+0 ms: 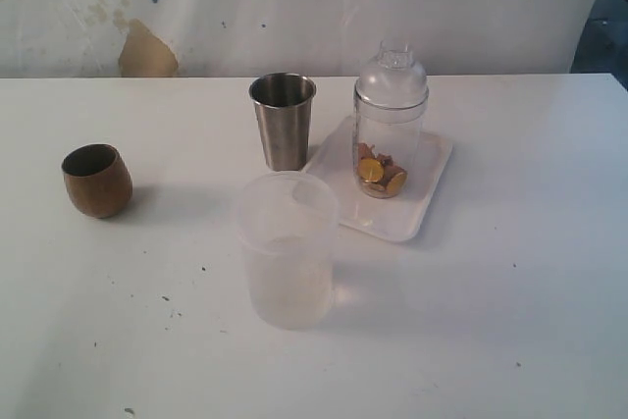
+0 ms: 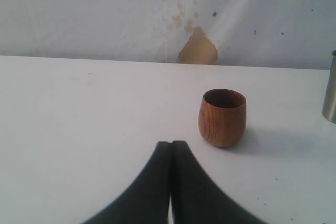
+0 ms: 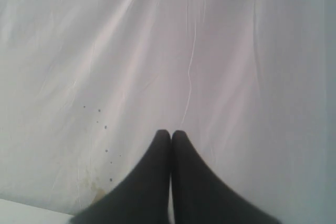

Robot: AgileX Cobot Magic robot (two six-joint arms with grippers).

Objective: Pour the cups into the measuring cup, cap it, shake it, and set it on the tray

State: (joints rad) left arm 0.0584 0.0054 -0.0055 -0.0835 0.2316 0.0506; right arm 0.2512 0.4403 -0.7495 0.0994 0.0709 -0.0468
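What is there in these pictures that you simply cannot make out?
- Exterior view: the steel tumbler and wooden cup hide their own bottoms behind their walls; empty or not is unclear.
- Exterior view: the pieces in the measuring cup are too small to name.
- Left wrist view: the frame edge cuts off most of the steel tumbler.
- Right wrist view: the right hand faces only a white backdrop.

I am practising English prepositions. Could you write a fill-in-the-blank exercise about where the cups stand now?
1. The measuring cup, with its lid on, stands ____ top of the tray.
2. The frosted plastic cup stands in ____ of the tray, nearest the exterior camera.
3. The steel tumbler stands ____ the wooden cup and the tray.
Missing words: on; front; between.
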